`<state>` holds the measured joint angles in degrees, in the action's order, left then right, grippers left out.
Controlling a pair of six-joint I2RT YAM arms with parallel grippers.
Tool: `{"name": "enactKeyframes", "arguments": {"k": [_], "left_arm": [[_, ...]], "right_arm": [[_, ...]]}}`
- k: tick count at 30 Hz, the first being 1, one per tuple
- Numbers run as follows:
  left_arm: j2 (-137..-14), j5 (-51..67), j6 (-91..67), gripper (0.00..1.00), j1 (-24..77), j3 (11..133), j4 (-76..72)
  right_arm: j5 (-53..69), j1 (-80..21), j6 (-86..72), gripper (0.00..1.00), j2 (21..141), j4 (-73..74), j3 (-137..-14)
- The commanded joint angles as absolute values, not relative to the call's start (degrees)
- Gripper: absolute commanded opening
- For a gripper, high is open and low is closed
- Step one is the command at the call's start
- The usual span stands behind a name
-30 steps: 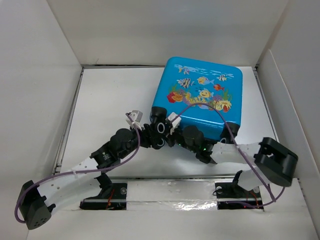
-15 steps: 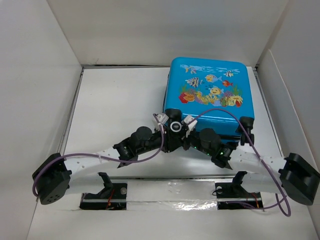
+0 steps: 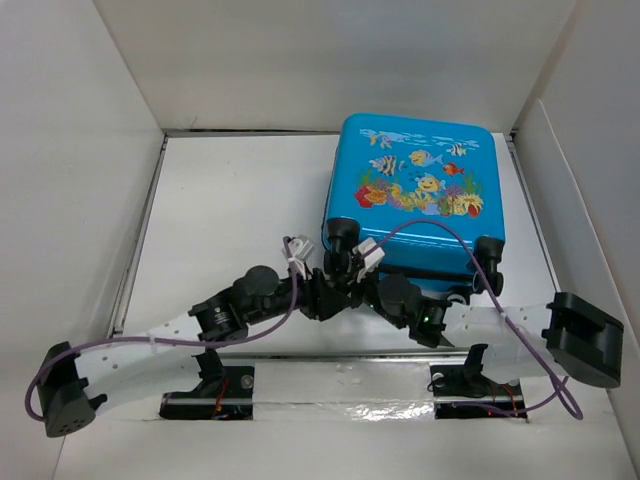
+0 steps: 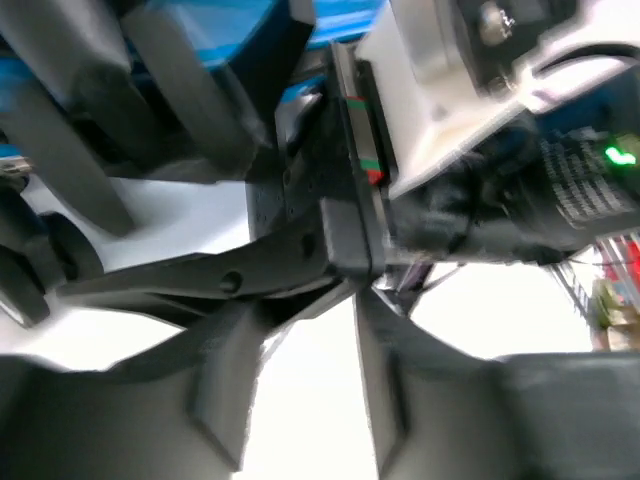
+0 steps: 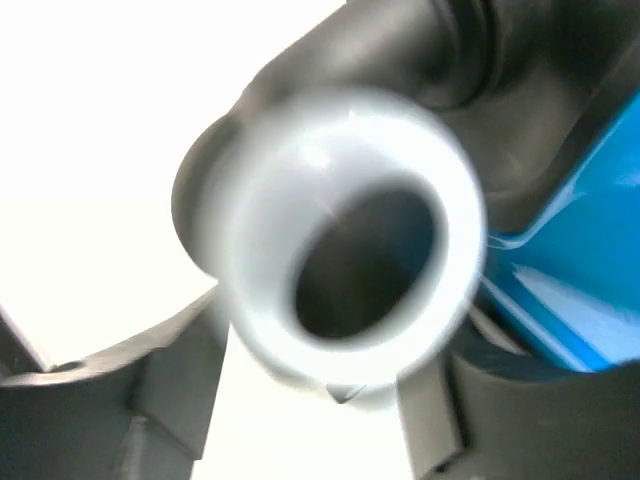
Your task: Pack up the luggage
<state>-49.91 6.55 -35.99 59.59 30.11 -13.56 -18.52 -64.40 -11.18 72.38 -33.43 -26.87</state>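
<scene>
Suitcase: the blue suitcase (image 3: 415, 195) lies flat and closed on the far right part of the table (image 3: 220, 200). Its fish print faces up and its wheels point toward the arms.

Reason for the place: I see no loose things to pack, so I judge that the work now concerns the case itself. Both arms meet at its near left corner, where a wheel (image 3: 343, 232) gives something to catch.

Right gripper (image 5: 320, 385): the fingers stand apart, one on each side of this wheel. The picture is blurred, so I cannot tell if they touch it.

Left gripper (image 4: 305, 335): the fingers are apart with white table and part of the right arm in view between them, and they hold nothing. It points at the right arm's wrist (image 4: 480, 120), which is very near, perhaps to help.

Top view only: it shows the whole layout and that the lid is shut.

Wrist views only: they show the gaps between the fingers, which the dark arm bodies hide from above.

Risk: the two grippers are crowded and could knock each other.
</scene>
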Motion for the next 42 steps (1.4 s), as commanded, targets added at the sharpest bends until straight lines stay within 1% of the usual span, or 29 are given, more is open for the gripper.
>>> {"name": "enactKeyframes", "arguments": {"k": [1,2,3,5,8,12,16,23,27,32,36,42], "left_arm": [[-42.38,-3.47,-36.65,0.44,59.59,32.43,-19.98],[-39.58,-4.99,-36.56,0.45,59.07,32.00,-17.95],[-38.25,-6.49,-36.56,0.46,59.06,31.12,-13.49],[-34.74,-10.89,-37.70,0.46,58.01,29.80,-9.68],[-32.35,-12.30,-38.23,0.42,56.43,26.46,-7.12],[-34.45,-10.90,-38.58,0.39,52.40,24.61,-7.99],[-38.05,-9.49,-38.32,0.36,51.06,24.52,-10.54],[-41.48,-10.28,-37.79,0.35,50.54,24.52,-15.55],[-42.71,-10.90,-37.88,0.35,50.01,25.84,-19.15],[-51.21,-6.16,-37.53,0.33,49.48,28.30,-22.58],[-54.49,-0.45,-37.79,0.32,49.48,27.16,-30.73],[-58.01,4.22,-38.06,0.32,49.48,27.78,-34.18]], "right_arm": [[-15.19,-70.14,-13.10,0.72,67.52,-29.55,-28.83],[-15.55,-70.14,-13.01,0.79,66.37,-28.05,-28.92],[-16.08,-70.66,-12.83,0.81,65.40,-24.99,-29.09],[-16.87,-70.66,-12.66,0.87,63.20,-22.51,-29.44],[-19.23,-71.98,-12.65,0.93,61.27,-17.77,-30.32],[-22.93,-72.69,-14.15,0.99,60.56,-12.14,-31.81],[-28.29,-72.69,-14.50,1.00,61.70,-9.76,-36.02],[-34.71,-72.69,-14.41,1.00,67.32,-9.49,-44.28],[-36.47,-72.69,-14.77,1.00,68.91,-8.97,-46.40],[-38.05,-72.69,-15.99,1.00,66.54,-8.35,-44.57],[-40.25,-72.69,-16.35,1.00,64.43,-6.60,-43.51],[-42.71,-72.69,-14.24,1.00,64.16,-4.05,-45.79]]}}
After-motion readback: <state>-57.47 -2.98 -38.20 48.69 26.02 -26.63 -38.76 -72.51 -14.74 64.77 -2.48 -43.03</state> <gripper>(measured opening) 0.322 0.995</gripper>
